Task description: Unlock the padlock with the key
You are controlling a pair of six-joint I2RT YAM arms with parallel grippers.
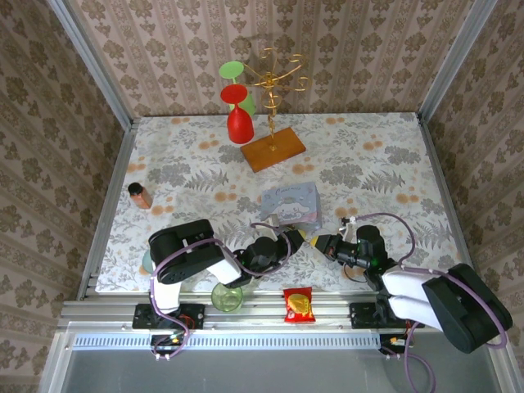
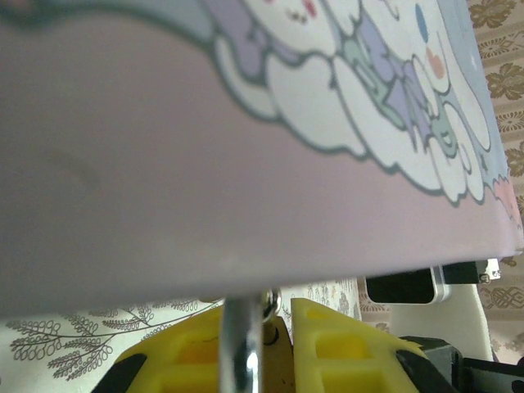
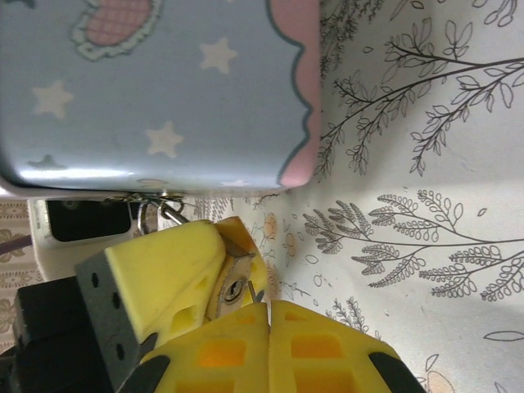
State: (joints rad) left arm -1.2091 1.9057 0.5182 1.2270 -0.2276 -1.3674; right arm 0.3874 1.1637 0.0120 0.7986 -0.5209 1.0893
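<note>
The brass padlock [image 3: 232, 282] is gripped between the yellow fingers [image 3: 164, 266] of my left gripper [image 1: 301, 237], its keyhole face turned toward the right wrist camera. Its silver shackle [image 2: 240, 352] rises to the latch under the pastel tin box [image 1: 291, 205]. My right gripper [image 3: 269, 311] is shut on the key [image 3: 253, 292]. Just its thin grey tip pokes out, right beside the keyhole and outside it. In the left wrist view, my left gripper [image 2: 262, 327] is shut on the brass body [image 2: 277, 363], pressed close under the box [image 2: 246, 164].
At the back stands a gold wire rack [image 1: 273, 98] on a wooden base, with a red glass [image 1: 239, 123] and a green glass [image 1: 233, 70]. A small bottle [image 1: 139, 195] is at the left. A green cup [image 1: 227, 296] and a red snack packet [image 1: 297, 304] lie on the near rail.
</note>
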